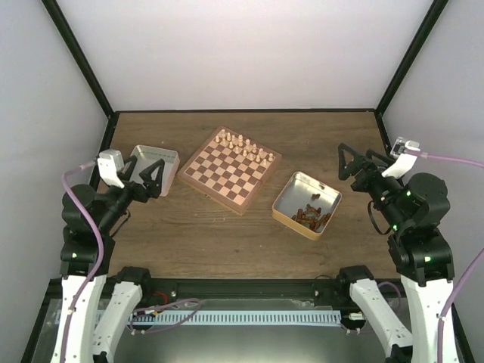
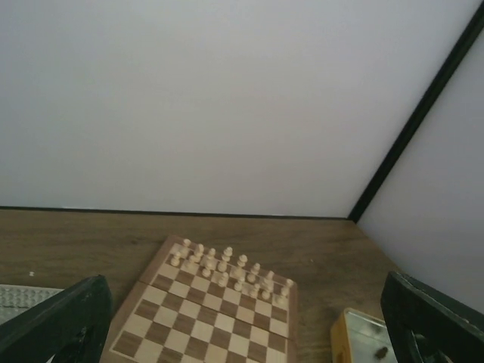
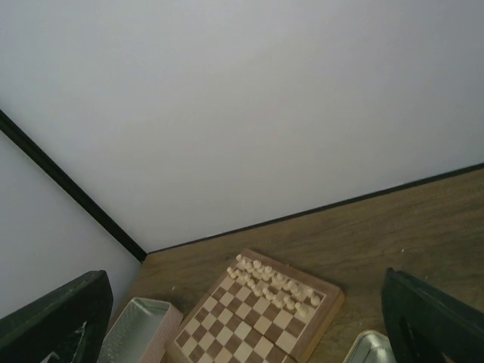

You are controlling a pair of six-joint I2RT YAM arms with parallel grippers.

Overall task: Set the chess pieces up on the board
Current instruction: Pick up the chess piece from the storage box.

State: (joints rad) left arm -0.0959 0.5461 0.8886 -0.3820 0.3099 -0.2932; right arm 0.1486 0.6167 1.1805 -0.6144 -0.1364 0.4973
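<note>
The wooden chessboard (image 1: 230,169) lies turned at an angle in the middle of the table; it also shows in the left wrist view (image 2: 204,318) and the right wrist view (image 3: 257,318). Pale cream pieces fill its two far rows. The dark brown chess pieces (image 1: 311,214) lie in a heap in a metal tin (image 1: 287,198) right of the board. My left gripper (image 1: 150,177) is open and empty, raised left of the board. My right gripper (image 1: 352,162) is open and empty, raised right of the tin.
An empty metal tin (image 1: 171,156) sits left of the board, beside my left gripper; it also shows in the right wrist view (image 3: 136,325). White walls with black corner posts (image 1: 82,64) close in the table on three sides.
</note>
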